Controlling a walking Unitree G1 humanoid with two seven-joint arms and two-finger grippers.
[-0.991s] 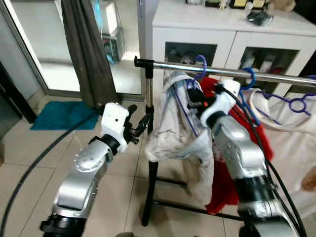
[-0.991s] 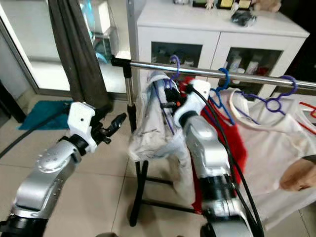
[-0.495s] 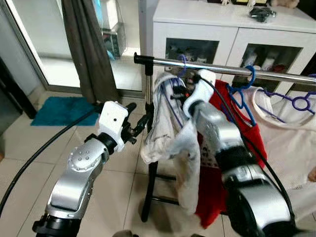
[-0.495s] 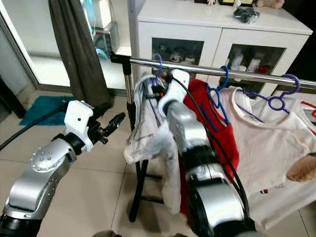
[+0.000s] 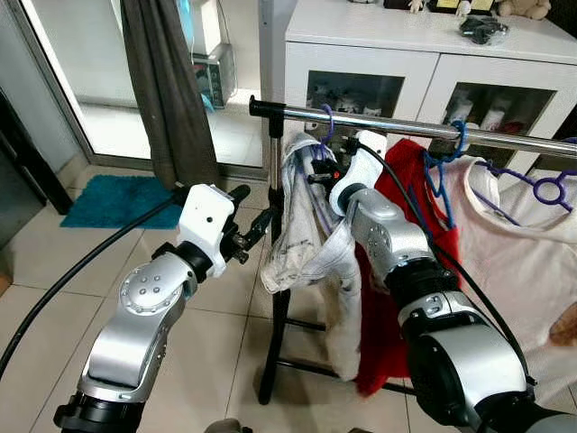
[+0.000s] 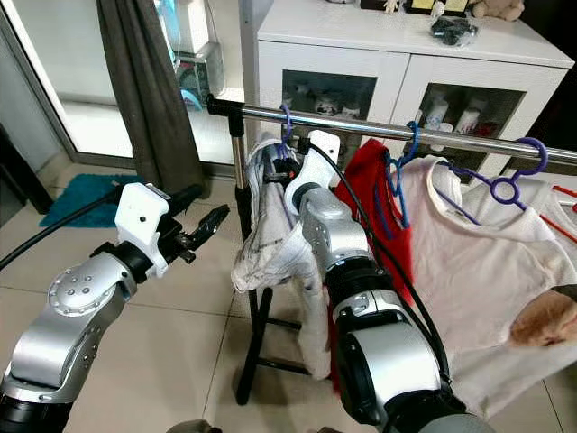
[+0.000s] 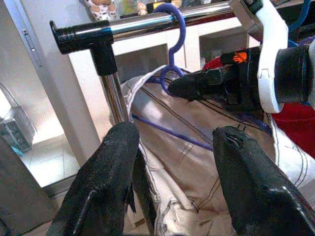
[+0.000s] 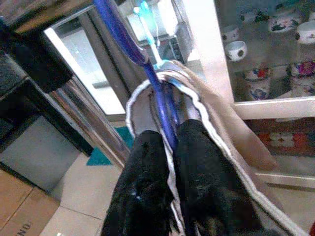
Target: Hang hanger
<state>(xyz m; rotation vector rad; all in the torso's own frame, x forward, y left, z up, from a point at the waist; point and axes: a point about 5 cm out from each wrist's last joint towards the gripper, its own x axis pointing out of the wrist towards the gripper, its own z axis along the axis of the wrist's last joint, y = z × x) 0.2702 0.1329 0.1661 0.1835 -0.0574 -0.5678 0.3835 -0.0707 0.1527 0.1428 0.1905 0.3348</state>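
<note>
Care was due: right tool point(image 7: 189, 86), clamped on the blue hanger point(image 7: 173, 46) already hooked over the rail point(image 7: 147, 23), should release gently, while left tool point(image 7: 172, 147) hung spread.

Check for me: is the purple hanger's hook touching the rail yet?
Touching. In the left wrist view the purple hanger's hook loops over the chrome rail and rests on it, while the right gripper is shut on the hanger's neck.

Bare rail point(image 5: 293, 113) left of hanger hook point(image 5: 327, 120); red shirt point(image 5: 410, 194) crowds its right.
</note>
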